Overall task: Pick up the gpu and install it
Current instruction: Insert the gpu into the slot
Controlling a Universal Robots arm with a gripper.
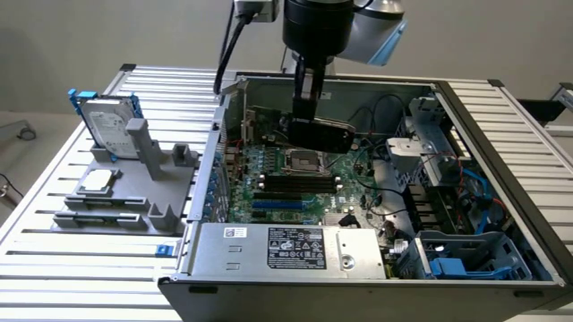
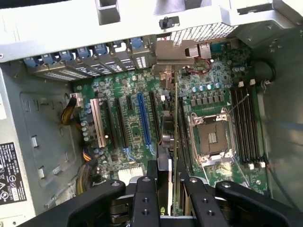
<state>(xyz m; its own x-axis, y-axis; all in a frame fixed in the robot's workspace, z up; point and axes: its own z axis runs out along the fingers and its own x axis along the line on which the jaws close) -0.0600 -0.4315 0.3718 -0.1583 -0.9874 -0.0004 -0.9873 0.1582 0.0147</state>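
Note:
My gripper (image 1: 305, 115) hangs inside the open computer case (image 1: 206, 174), shut on the gpu (image 1: 321, 134). The gpu is a dark flat card held on edge above the green motherboard (image 1: 268, 176), close to the processor socket (image 1: 302, 159). In the wrist view the gpu (image 2: 176, 123) runs edge-on from between my black fingers (image 2: 145, 201) towards its silver end bracket (image 2: 171, 53) at the case's rear slots. The card hovers over the black slots between the long blue slot (image 2: 142, 124) and the empty socket (image 2: 211, 138). I cannot tell whether its lower edge touches a slot.
A grey fixture (image 1: 125, 201) on the exterior view's left carries a silver hard drive in a blue frame (image 1: 111, 131) and a small square processor chip (image 1: 98, 180). Inside the case are the power supply (image 1: 286, 248), a blue drive cage (image 1: 470, 258), cables (image 1: 394, 201) and memory slots (image 2: 248, 127).

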